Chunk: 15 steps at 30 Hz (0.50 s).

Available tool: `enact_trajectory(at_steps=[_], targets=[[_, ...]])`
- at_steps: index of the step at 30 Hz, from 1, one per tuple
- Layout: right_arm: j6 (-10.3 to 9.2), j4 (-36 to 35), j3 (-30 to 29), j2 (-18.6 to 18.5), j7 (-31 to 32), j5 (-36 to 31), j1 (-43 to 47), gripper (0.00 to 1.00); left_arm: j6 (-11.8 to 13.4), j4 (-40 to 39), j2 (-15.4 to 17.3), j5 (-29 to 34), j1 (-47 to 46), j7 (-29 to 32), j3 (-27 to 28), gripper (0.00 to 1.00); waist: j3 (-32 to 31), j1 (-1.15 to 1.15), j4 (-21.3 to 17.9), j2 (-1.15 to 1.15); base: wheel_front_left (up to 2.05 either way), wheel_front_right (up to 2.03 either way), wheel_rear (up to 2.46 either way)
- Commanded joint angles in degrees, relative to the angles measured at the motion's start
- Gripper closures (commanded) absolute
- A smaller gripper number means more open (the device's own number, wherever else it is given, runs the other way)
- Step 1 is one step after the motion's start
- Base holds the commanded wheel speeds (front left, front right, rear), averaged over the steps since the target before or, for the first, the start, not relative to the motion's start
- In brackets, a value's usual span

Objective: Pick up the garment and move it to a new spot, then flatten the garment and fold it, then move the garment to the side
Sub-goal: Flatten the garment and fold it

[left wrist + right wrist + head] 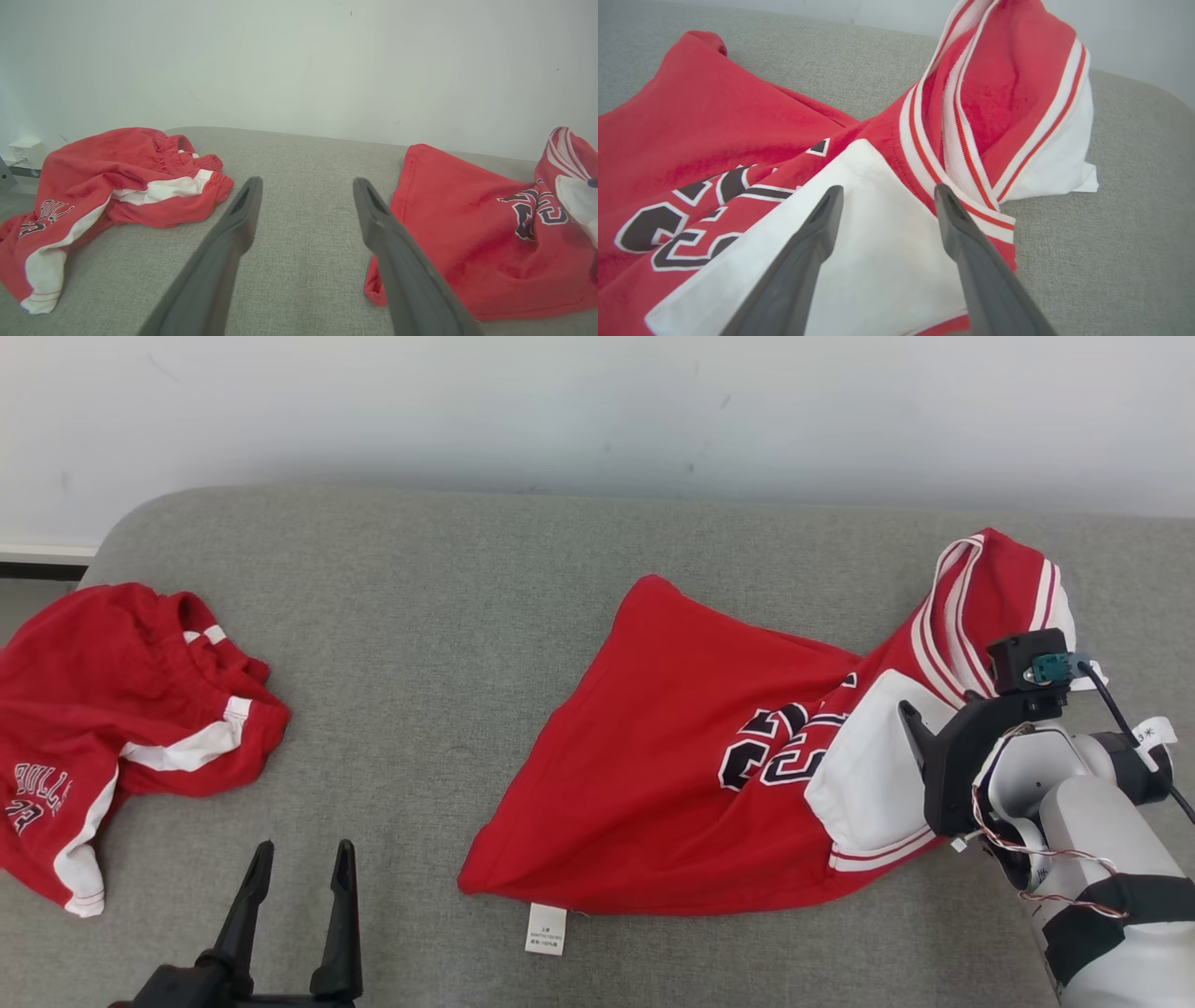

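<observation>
Garment (672, 765), a red jersey, lies crumpled on the right half of the grey cushion (420, 616). The right gripper (887, 191) angles down over its white sleeve, fingers spread, gripping nothing. The left gripper (305, 847) hovers at the near edge, fingers apart and empty, near red shorts (121, 709).

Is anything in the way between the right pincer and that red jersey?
Nothing visible. The right pincer is open and poised over the white sleeve of the jersey, with no other item between them.
</observation>
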Motion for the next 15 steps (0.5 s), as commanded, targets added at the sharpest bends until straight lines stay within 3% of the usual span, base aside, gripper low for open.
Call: enact_trajectory(at_steps=[1, 15], targets=[[-0.13, -0.72, -0.36, -0.14, 0.96, -0.38, 1.10, 0.00, -0.26, 0.23, -0.07, 0.22, 0.55, -0.02, -0.08, 0.00, 0.12, 0.01, 0.48, 0.00, 0.00, 0.00, 0.00], [-0.13, 0.84, 1.36, -1.68, 1.39, -0.55, -0.06, 0.00, -0.79, 0.76, 0.28, 0.49, 0.52, -0.02, -0.22, 0.00, 0.52, 0.01, 2.81, 0.00, 0.00, 0.00, 0.00]])
